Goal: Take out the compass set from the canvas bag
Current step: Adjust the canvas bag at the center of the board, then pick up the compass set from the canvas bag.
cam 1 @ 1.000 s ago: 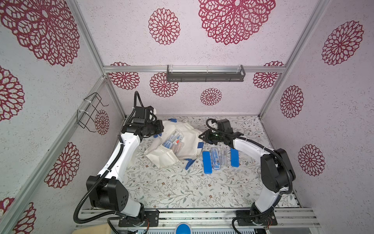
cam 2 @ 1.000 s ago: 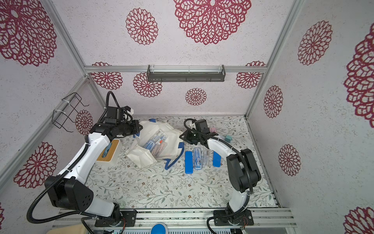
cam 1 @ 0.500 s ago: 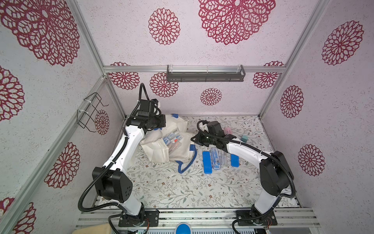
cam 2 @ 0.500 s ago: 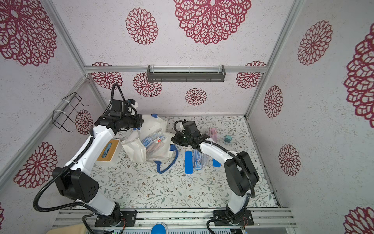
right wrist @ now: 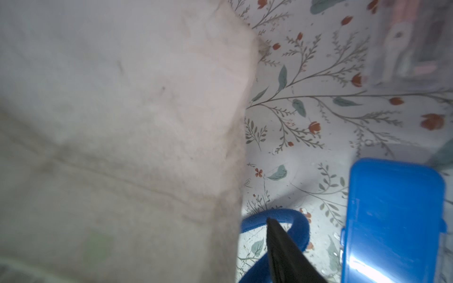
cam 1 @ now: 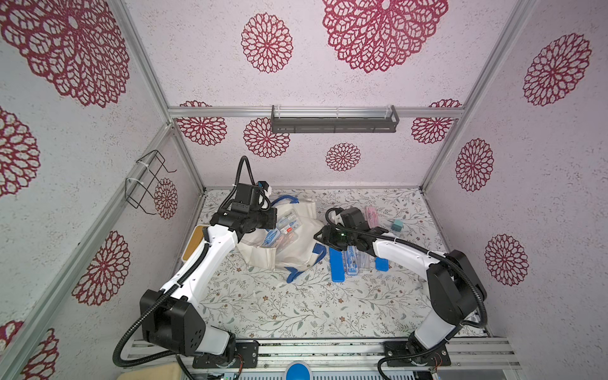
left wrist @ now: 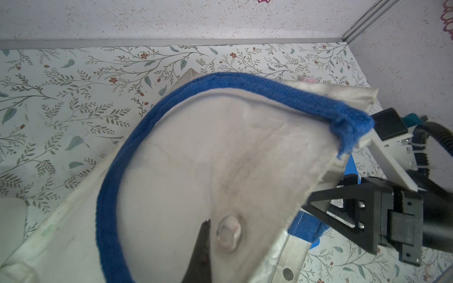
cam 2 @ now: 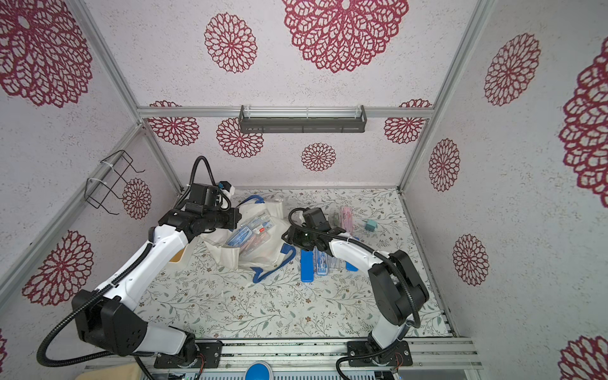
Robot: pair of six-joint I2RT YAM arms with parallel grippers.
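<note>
Left pincer [cam 1: 273, 218] pressed together, pinching the rim of the canvas bag [cam 1: 296, 256] slumped on the table [cam 1: 263, 306]. Inside the gaping bag: several clear cases, among them the compass set [cam 1: 271, 235]. Just right of the bag, right pincer [cam 1: 318, 235]; half spread; still opening or not, cannot tell. Beyond, on the table: blue case [cam 1: 335, 268] beside clear case [cam 1: 353, 261].

You get bright, even light in both top views, with only faint shadows on the tabletop [cam 1: 263, 306]; the walls [cam 1: 543, 164] stretch toward the edges. Your right wrist view is blurred: the canvas bag [right wrist: 122, 147] smears, and white glare sits on the blue case [right wrist: 392, 208] beside it. Your left wrist view is sharper, soft only close up.
</note>
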